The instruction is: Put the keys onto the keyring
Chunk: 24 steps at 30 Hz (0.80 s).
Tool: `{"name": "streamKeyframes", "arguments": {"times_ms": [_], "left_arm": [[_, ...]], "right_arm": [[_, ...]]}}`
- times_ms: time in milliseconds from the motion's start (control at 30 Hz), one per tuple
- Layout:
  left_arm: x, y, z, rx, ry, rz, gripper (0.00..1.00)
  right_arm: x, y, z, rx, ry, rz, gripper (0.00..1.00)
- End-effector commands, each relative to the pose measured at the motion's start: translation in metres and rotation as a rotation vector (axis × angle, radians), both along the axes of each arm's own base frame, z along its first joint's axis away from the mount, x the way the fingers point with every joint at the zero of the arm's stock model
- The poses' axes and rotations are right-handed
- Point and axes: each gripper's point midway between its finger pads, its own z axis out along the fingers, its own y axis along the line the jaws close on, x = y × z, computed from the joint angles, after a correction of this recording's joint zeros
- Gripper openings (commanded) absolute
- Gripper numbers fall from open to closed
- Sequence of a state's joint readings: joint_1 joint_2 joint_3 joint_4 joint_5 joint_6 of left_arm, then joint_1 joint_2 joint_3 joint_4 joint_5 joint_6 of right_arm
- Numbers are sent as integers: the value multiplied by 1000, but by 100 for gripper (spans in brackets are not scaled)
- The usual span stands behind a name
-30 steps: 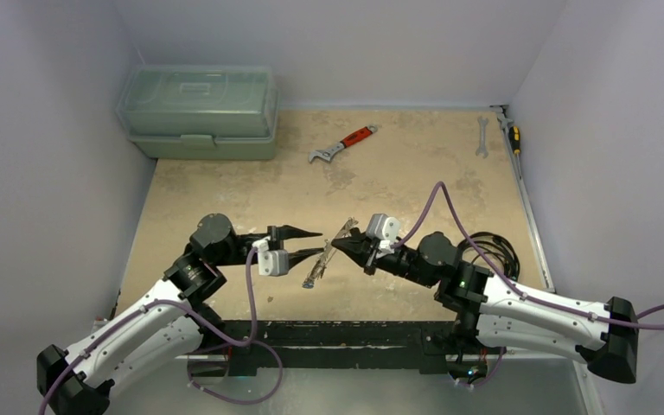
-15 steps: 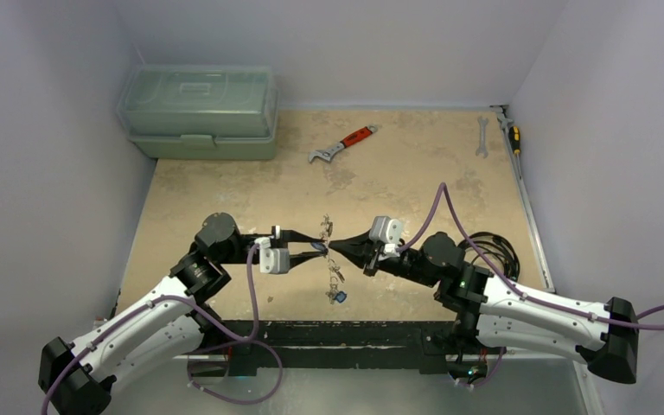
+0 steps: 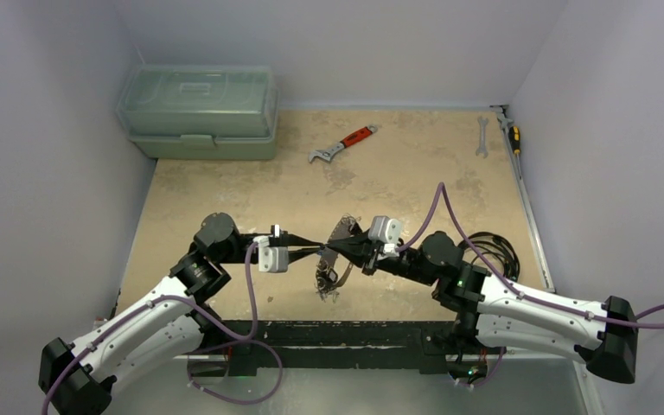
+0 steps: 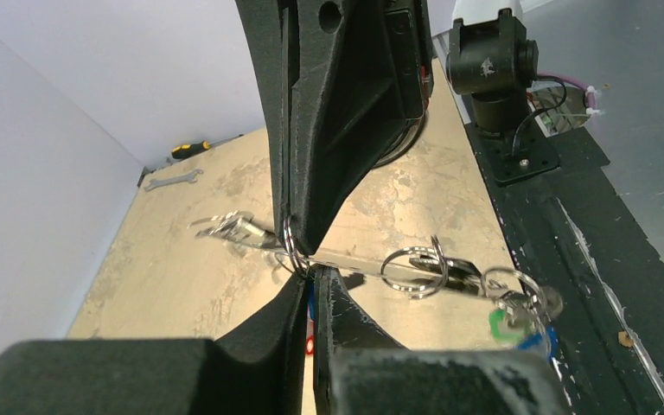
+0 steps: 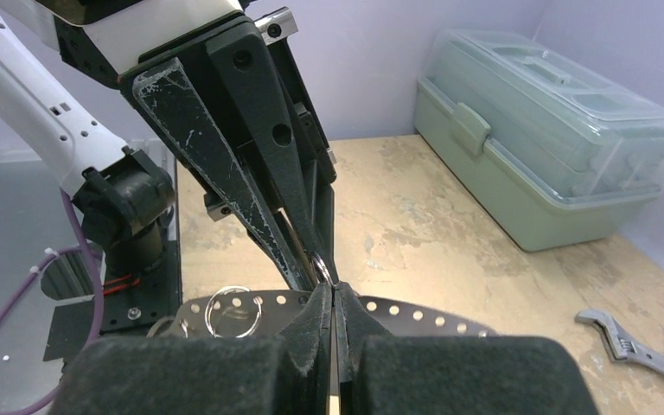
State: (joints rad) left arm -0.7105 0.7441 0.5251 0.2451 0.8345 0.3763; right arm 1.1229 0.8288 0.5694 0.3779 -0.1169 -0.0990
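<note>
Silvery keyring [image 5: 432,316], clamped above the table [image 3: 225,190] in the shut jaws of the right gripper [image 5: 335,290], meets the left gripper [image 4: 309,275], seemingly closed on a blue-tagged key [image 4: 310,301]; a slight twist could let that key slip free.

The keyring [image 4: 354,258] — a thin silvery band punched with small holes and bent into a wide loop — is pinched at the closed tips of the right claw [image 5: 335,298]. These are met head-on by the closed tips of the left claw [image 4: 309,275], and the band is stretched out to both sides of them. The keys [image 4: 519,313] are strung on it by small split rings [image 4: 411,270] and are bunched to the right of the left claw's tips — green and blue tags are shown there.
</note>
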Motion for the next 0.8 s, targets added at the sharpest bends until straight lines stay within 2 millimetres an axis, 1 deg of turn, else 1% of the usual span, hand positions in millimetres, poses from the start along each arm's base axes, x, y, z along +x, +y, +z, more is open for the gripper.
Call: {"name": "streamKeyframes", "arguments": {"times_ms": [0,133,167,233,267,300,333,467,633,767], "left_arm": [[0,0,9,-31,-31,-2,0],[0,0,7,-24,-32,-2,0],[0,0,7,-23,-34,-6,2],[-2,0,7,-22,-36,-15,14],[-3,0,7,-22,-38,-18,19],[-3,0,8,-24,-40,-20,23],[-4,0,8,-25,-41,-23,24],[-6,1,9,-27,-45,-29,23],[-6,1,10,-29,-50,-26,15],[-5,2,10,-29,-52,-22,14]], "right_arm": [[-5,3,22,63,-42,28,0],[-3,3,21,58,-44,17,0],[-2,2,22,58,-45,14,0],[-1,2,22,59,-48,6,0],[0,1,23,60,-50,3,0],[0,1,23,59,-52,-2,0],[1,1,22,56,-53,-5,0],[3,1,19,37,-55,-12,0],[3,4,13,19,-49,-8,0],[4,6,7,-4,-42,-5,0]]}}
